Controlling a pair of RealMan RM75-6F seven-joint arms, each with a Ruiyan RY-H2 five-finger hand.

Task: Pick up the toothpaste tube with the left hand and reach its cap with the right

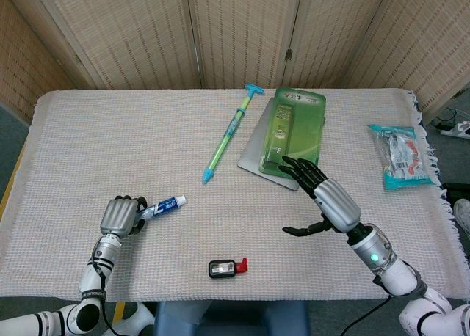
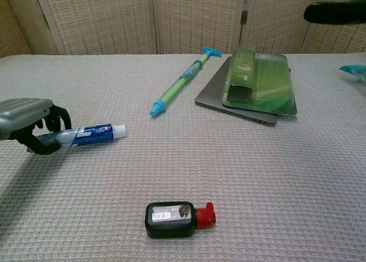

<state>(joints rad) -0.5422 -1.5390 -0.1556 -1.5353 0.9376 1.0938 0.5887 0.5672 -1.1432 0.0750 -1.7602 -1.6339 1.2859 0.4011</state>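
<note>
A blue-and-white toothpaste tube lies low at the table's front left, white cap pointing right. My left hand grips the tube's tail end, fingers curled round it. My right hand hovers open over the table's right half, fingers spread, far from the cap; in the chest view only its dark fingertips show at the top right corner.
A small black bottle with a red cap lies near the front edge. A green-and-blue syringe-like stick and a green package on a grey slab sit behind. A teal packet lies far right.
</note>
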